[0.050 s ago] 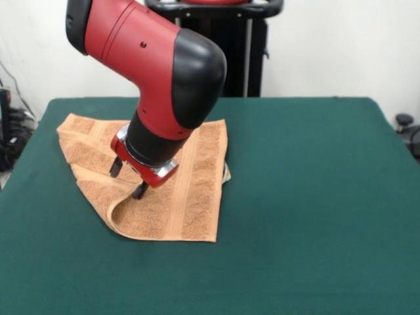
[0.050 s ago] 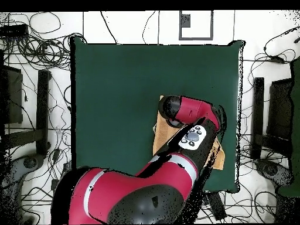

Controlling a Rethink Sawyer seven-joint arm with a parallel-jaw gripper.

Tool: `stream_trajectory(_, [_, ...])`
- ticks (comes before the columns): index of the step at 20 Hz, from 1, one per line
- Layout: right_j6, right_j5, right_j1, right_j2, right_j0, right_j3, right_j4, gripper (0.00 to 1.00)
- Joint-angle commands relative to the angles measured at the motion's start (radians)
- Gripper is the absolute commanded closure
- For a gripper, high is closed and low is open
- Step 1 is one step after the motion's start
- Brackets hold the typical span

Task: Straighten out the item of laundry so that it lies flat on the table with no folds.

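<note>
- Nearest us, the dark green surface (image 1: 308, 249) lies bare in front of the towel.
- We see the orange-tan towel (image 1: 190, 210) on the left half of the surface in the front view, its near edge lying flat except at the near-left, where a fold curls up into a raised lip just below the end effector.
- The right part, with its woven band, looks flat; a small white tag (image 1: 226, 174) peeks out at the right edge.
- The end effector (image 1: 128, 178) hovers at or just above the cloth, left of its middle, its two dark fingers (image 1: 139, 191) apart with nothing clearly between them; we cannot tell whether they touch the towel.
- Farther back, the left corner spreads toward the far-left, with a diagonal crease across it.
- We judge the task part done: the left side needs unfolding and smoothing.
</note>
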Motion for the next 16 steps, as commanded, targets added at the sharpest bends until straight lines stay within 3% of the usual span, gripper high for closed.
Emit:
stream_trajectory(1, [0.212, -0.004, 0.051, 0.098, 0.003, 0.051, 0.034, 0.0])
stream_trajectory(16, [0.198, 0.014, 0.06, 0.094, -0.008, 0.022, 0.03, 0.0])
